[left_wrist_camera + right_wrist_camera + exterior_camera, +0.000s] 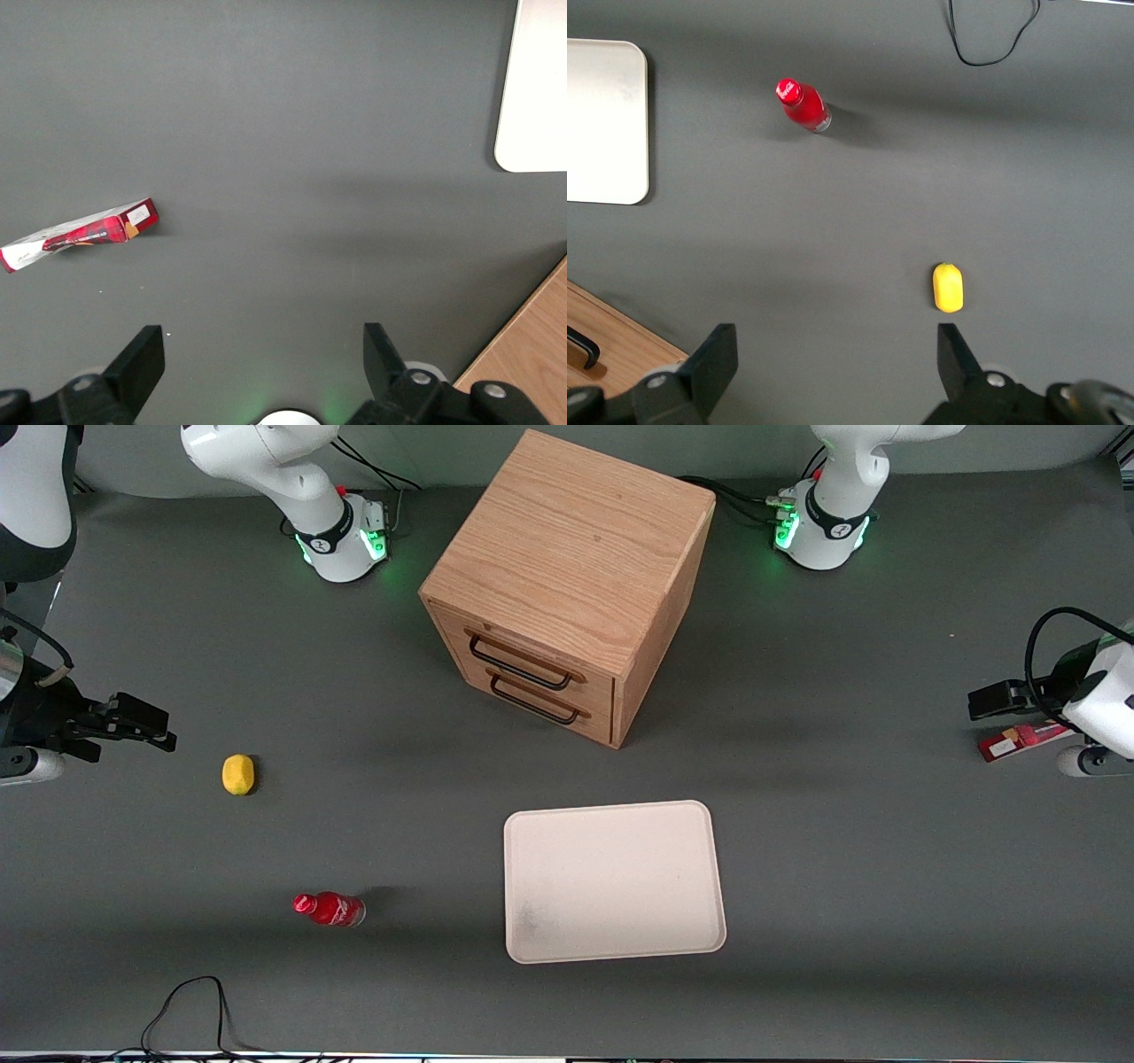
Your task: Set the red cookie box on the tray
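Red cookie box (81,235) lies flat on the worktop (850,850) at the edge toward the working arm's end – well apart from the tray (613,881), which sits near the worktop's front edge. Gripper (257,354) hovers above bare worktop near the box, jaws released, grasping nothing.

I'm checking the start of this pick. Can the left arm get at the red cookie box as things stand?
Probably yes. The end effector hangs open above bare table near the red cookie box, which lies flat with nothing on or against it. The tray sits well apart.
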You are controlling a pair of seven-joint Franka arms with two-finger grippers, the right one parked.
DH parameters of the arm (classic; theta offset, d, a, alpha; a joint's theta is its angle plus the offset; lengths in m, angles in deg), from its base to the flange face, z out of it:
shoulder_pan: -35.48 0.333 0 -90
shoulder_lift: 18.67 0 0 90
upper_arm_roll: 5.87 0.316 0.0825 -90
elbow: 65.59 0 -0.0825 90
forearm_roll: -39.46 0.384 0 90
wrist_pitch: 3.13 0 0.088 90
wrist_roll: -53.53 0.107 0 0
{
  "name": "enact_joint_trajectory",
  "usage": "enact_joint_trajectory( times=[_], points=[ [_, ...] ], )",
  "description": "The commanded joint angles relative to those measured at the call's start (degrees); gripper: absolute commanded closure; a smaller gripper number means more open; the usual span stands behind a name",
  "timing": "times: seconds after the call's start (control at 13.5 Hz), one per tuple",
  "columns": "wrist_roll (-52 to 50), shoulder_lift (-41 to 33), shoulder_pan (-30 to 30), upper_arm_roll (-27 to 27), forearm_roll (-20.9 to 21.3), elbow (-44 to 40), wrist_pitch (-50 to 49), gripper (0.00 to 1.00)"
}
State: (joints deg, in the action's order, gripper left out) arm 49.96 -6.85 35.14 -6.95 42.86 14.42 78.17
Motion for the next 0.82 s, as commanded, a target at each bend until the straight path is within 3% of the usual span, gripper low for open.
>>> enact_joint_trajectory(
  times=[0.0,0.22,0.74],
  points=[
    [4.87,-1.36,0.35,0.98,0.73,-1.08,-3.25,0.00],
    [16.71,-1.45,2.01,5.99,0.47,-2.85,-6.59,0.00],
    [64.25,-3.81,20.54,6.44,0.73,0.21,-5.03,0.00]
  ],
)
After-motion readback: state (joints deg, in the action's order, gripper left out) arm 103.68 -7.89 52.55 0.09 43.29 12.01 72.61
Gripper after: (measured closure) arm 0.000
